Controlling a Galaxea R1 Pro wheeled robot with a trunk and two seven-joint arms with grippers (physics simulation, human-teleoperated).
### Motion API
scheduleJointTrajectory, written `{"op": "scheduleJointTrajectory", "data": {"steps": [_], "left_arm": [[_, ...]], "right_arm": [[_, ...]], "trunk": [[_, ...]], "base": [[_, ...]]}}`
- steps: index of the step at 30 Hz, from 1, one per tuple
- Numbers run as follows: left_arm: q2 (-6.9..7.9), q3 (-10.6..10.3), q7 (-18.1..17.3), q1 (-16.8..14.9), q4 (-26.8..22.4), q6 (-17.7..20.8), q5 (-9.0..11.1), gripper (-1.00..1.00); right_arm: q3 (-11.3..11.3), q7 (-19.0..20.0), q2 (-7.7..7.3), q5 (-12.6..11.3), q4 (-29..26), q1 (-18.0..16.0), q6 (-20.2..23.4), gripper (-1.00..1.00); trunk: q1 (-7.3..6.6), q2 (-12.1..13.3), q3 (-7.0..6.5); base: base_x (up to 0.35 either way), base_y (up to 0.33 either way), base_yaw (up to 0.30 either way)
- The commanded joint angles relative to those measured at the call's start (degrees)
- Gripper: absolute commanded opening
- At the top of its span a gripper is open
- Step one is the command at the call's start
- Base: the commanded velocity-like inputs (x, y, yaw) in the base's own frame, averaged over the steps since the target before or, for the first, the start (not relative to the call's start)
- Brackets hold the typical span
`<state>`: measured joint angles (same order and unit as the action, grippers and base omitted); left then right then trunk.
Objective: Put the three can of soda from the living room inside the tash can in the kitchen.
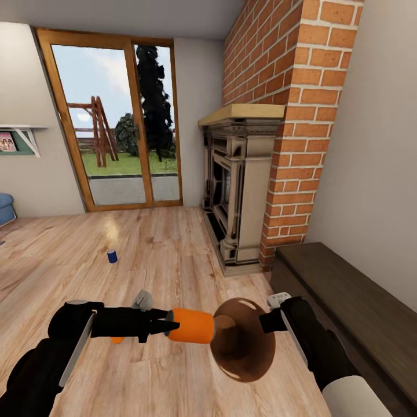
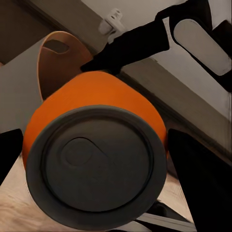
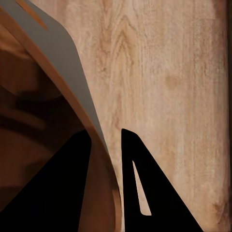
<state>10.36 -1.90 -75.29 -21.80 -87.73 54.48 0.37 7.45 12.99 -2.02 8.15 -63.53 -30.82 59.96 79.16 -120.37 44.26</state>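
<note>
Orange soda can (image 1: 193,325) clamped in left end effector (image 1: 169,325), one blue can (image 1: 112,256) on wood floor (image 1: 156,249), right end effector (image 3: 104,159) pinching one grey bin's rim (image 3: 58,72)

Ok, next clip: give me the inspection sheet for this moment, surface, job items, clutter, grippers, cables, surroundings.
Surface: light wood plank floor, no table in use.
Job's things: orange soda can held sideways right at the mouth of the trash can, which is tipped with its brown inside facing the can; blue soda can stands on the floor further off; a bit of orange peeks from under the left arm, cannot tell what.
Clutter: nothing seen.
Grippers: left gripper shut on the orange soda can; right gripper pinches the trash can's rim between its fingers.
Cables: nothing seen.
Surroundings: brick chimney, carved fireplace, wood-framed glass doors, dark low bench, wall shelf.
</note>
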Motion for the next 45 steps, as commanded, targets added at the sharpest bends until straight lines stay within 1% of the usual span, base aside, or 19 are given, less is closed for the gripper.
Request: {"op": "scheduleJointTrajectory", "data": {"steps": [1, 3, 8, 13, 14, 18, 23, 28, 29, 32, 36, 37, 43, 45], "left_arm": [[0.0, 0.01, -0.26, 0.0, 0.01, -0.05, -0.02, -1.0], [0.0, 0.03, -0.53, 0.0, 0.01, -0.06, -0.02, -1.0], [0.01, 0.09, -2.09, 0.0, 0.01, -0.05, 0.15, -1.0], [-0.14, 0.0, -2.99, 0.0, 0.01, -0.05, 0.2, -1.0], [-0.2, -0.06, -3.05, 0.0, 0.01, -0.05, 0.19, -1.0], [-0.5, -0.43, -2.89, 0.0, 0.08, -0.1, -0.01, -1.0], [-0.64, -0.53, -2.47, -0.01, 0.16, -0.15, -0.15, -1.0], [-0.72, -0.55, -0.38, -0.07, 0.18, -0.16, -0.18, -1.0], [-0.9, -0.75, 1.5, -0.08, 0.19, -0.21, -0.17, -1.0], [-1.13, -1.3, 2.4, -0.08, 0.2, -0.23, -0.18, -1.0], [-1.46, -2.84, 4.5, -0.08, 0.25, -0.24, -0.19, -1.0], [-1.63, -3.5, 5.57, -0.08, 0.26, -0.25, -0.19, -1.0], [-2.51, -5.51, 8.37, -0.09, 0.29, -0.25, -0.2, -1.0], [-2.69, -5.8, 8.88, -0.09, 0.32, -0.25, -0.2, -1.0]], "right_arm": [[0.01, 0.08, 0.11, -0.68, -0.02, -0.03, 0.04, -1.0], [0.05, -0.03, 0.36, -0.68, -0.02, -0.03, 0.04, -1.0], [0.12, -2.1, 1.07, -0.68, -0.01, -0.03, 0.04, -1.0], [0.29, -3.09, 1.69, -0.68, 0.05, -0.03, 0.04, -1.0], [0.5, -3.31, 1.77, -0.68, 0.05, -0.03, 0.04, -1.0], [2.59, -4.47, 2.32, -0.7, 0.07, -0.03, 0.04, -1.0], [3.2, -4.74, 3.09, -0.68, 0.08, -0.03, 0.04, -1.0], [3.37, -5.47, 4.24, -0.68, 0.08, -0.03, 0.04, -1.0], [3.42, -6.49, 5.24, -0.68, 0.08, -0.03, 0.04, -1.0], [3.43, -7.17, 5.77, -0.68, 0.08, -0.03, 0.04, -1.0], [3.59, -7.65, 6.28, -0.68, 0.08, -0.03, 0.04, -1.0], [3.91, -7.77, 6.46, -0.68, 0.08, -0.03, 0.04, -1.0], [5.01, -7.96, 7.29, -0.68, 0.08, -0.03, 0.04, -1.0], [5.17, -8.0, 7.46, -0.68, 0.08, -0.03, 0.04, -1.0]], "trunk": [[0.0, 0.0, -0.01], [0.0, 0.0, -0.01], [0.0, 0.0, -0.01], [0.0, 0.0, -0.01], [0.0, 0.0, -0.01], [0.0, 0.0, -0.01], [0.0, 0.0, -0.01], [0.0, 0.0, -0.01], [0.0, 0.0, -0.01], [0.0, 0.0, -0.01], [0.0, 0.0, -0.01], [0.0, 0.0, -0.01], [0.0, 0.0, -0.01], [0.0, 0.0, -0.01]], "base": [[0.0, 0.0, 0.0], [0.0, 0.0, 0.0], [0.0, 0.0, 0.0], [0.0, 0.0, 0.0], [0.0, 0.0, 0.0], [0.0, 0.0, 0.0], [0.0, 0.0, 0.0], [0.0, 0.0, 0.0], [0.0, 0.0, 0.0], [0.0, 0.0, 0.0], [0.0, 0.0, 0.0], [0.0, 0.0, 0.0], [0.0, 0.0, 0.0], [0.0, 0.0, 0.0]]}}
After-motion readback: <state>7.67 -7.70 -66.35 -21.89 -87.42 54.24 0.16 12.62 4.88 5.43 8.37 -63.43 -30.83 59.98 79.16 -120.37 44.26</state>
